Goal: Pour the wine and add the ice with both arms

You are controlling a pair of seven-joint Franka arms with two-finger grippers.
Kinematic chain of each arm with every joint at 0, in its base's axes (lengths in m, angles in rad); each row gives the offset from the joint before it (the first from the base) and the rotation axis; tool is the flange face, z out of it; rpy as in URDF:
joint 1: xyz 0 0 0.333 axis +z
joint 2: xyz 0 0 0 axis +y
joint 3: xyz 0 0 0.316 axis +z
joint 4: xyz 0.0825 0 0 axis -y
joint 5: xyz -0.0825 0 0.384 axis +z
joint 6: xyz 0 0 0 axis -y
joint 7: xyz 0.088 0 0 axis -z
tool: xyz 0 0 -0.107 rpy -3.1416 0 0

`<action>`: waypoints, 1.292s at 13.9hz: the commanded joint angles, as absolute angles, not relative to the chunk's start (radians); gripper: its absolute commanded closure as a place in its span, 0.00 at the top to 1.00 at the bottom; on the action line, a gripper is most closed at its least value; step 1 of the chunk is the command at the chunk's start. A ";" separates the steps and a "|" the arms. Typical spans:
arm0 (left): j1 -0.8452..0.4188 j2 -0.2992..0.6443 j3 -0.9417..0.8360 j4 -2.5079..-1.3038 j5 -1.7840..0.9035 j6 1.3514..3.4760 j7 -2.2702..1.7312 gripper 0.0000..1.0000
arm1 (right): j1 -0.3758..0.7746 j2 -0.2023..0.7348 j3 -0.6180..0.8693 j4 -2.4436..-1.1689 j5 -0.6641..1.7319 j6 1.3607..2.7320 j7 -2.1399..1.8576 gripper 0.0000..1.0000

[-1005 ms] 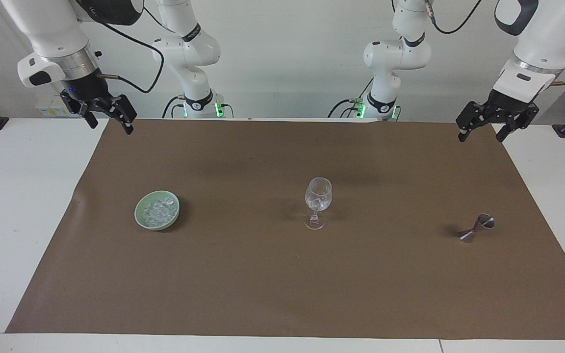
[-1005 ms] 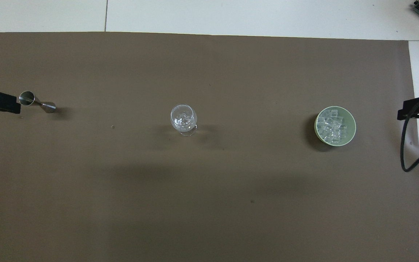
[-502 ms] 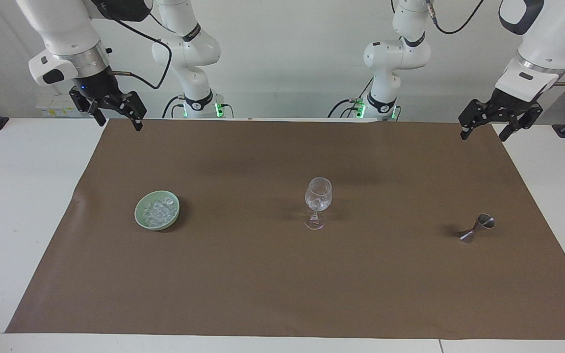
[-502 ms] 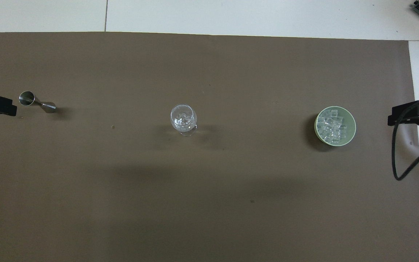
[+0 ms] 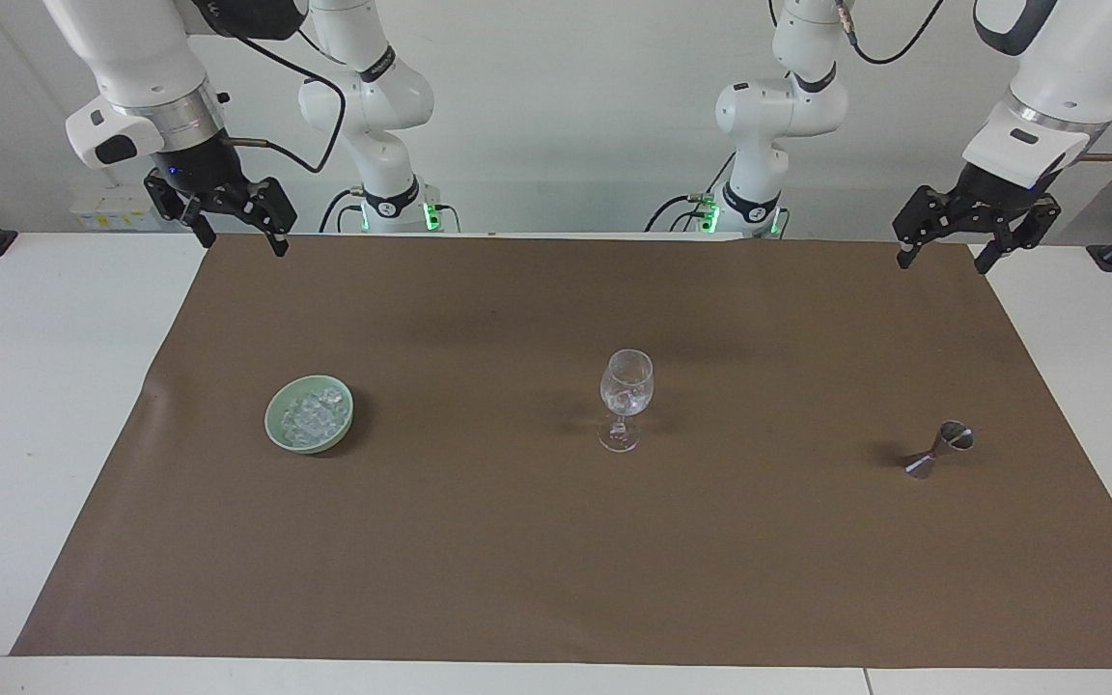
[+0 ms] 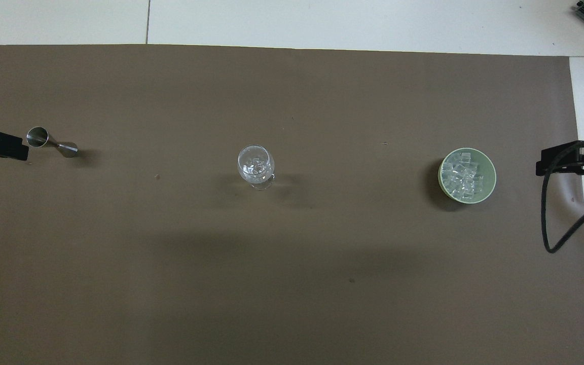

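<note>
You have a brown mat (image 5: 556, 541) covering most of the white table (image 5: 25, 405). At its middle stands a clear stemmed wine glass (image 5: 625, 398), upright, with a few clear chunks in its bowl. The ice (image 5: 315, 413) lies heaped in a pale green bowl (image 5: 279, 425), which in the facing view sits at about 9 o'clock from the glass, toward the right arm's end of the table. At about 3 o'clock from the glass, toward the left arm's end, a small steel jigger (image 5: 937, 451) rests tilted on the mat.

Your right gripper (image 5: 237, 236) hangs in the air over the mat's corner at the robots' edge, at roughly 11 o'clock from the bowl; its fingers are spread wide and hold nothing. Your left gripper (image 5: 939, 253) hangs over the matching corner at its own end, at about 12 o'clock from the jigger, its fingers likewise spread wide and empty. In the overhead view only the tips of each show at the frame's sides, the left one just beside the jigger's open cup.
</note>
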State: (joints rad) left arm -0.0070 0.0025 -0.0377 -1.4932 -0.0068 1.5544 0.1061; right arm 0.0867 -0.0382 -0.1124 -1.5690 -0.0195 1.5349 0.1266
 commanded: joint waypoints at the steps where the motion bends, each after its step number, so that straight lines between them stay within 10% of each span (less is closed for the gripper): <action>1: -0.009 -0.006 -0.032 -1.488 -0.018 1.539 0.118 1.00 | 0.083 -0.052 -0.110 -1.583 -0.011 1.534 0.112 1.00; 18: 0.006 -0.028 -0.032 -1.532 -0.018 1.552 0.127 1.00 | 0.083 -0.057 -0.112 -1.594 -0.008 1.535 0.066 1.00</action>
